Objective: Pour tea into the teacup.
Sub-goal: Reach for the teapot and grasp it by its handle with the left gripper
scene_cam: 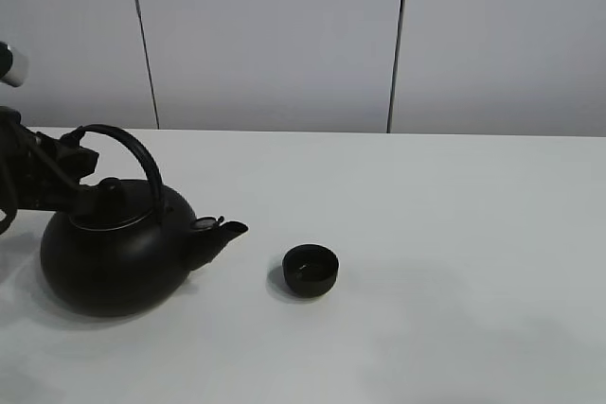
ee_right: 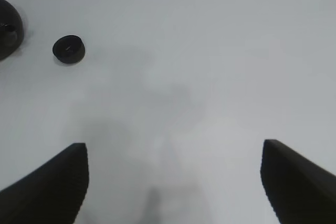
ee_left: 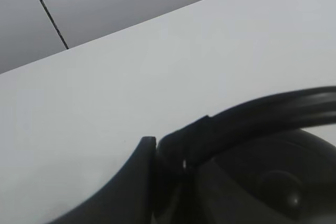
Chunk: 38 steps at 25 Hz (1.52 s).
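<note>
A big round black kettle (scene_cam: 118, 257) with an arched handle (scene_cam: 133, 153) sits on the white table at the left, its spout (scene_cam: 227, 230) pointing right. The small matte-black teacup (scene_cam: 311, 270) stands upright just right of the spout, apart from it. My left gripper (scene_cam: 80, 163) is shut on the kettle's handle at its left end; the left wrist view shows the handle (ee_left: 262, 116) up close above the kettle's lid (ee_left: 278, 187). My right gripper (ee_right: 173, 182) is open and empty above bare table, far from the teacup (ee_right: 69, 49) and kettle (ee_right: 8, 30).
The white table (scene_cam: 454, 234) runs wide to the right of the teacup. Grey wall panels (scene_cam: 275, 35) stand behind the table's far edge.
</note>
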Available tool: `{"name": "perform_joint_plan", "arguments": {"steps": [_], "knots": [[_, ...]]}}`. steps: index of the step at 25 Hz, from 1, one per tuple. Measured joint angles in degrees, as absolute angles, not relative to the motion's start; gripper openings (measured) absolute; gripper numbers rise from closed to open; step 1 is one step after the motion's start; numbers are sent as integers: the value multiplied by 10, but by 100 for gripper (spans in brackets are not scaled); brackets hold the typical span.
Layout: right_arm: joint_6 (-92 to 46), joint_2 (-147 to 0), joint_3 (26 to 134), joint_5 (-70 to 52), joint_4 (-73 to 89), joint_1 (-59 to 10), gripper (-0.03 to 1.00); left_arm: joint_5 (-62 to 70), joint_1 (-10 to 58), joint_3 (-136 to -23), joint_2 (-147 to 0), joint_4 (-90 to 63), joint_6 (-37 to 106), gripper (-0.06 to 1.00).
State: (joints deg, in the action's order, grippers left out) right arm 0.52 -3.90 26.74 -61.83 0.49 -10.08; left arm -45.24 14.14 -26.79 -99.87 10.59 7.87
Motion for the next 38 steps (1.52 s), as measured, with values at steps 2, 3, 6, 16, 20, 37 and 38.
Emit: {"name": "perform_joint_plan", "arguments": {"steps": [2,3,6,16,20,37,38], "knots": [[5,-39,267,-618,5,-101,61,-442,141,-275,-999,106,82,11],[5,-39,267,-618,5,-101,61,-433,141,-281,-999,107,83,11],[5,-39,267,-618,5,-101,61,-415,141,-296,-999,108,84,11],[5,-39,267,-618,5,-101,61,-375,141,-327,-999,136,86,11],[5,-39,267,-618,5,-101,61,-373,141,-328,-999,137,86,11],[4,-39,267,-619,5,-101,61,-400,141,-328,-1006,142,51,11],[4,-39,267,-619,5,-101,61,-402,141,-328,-1006,143,51,11]]}}
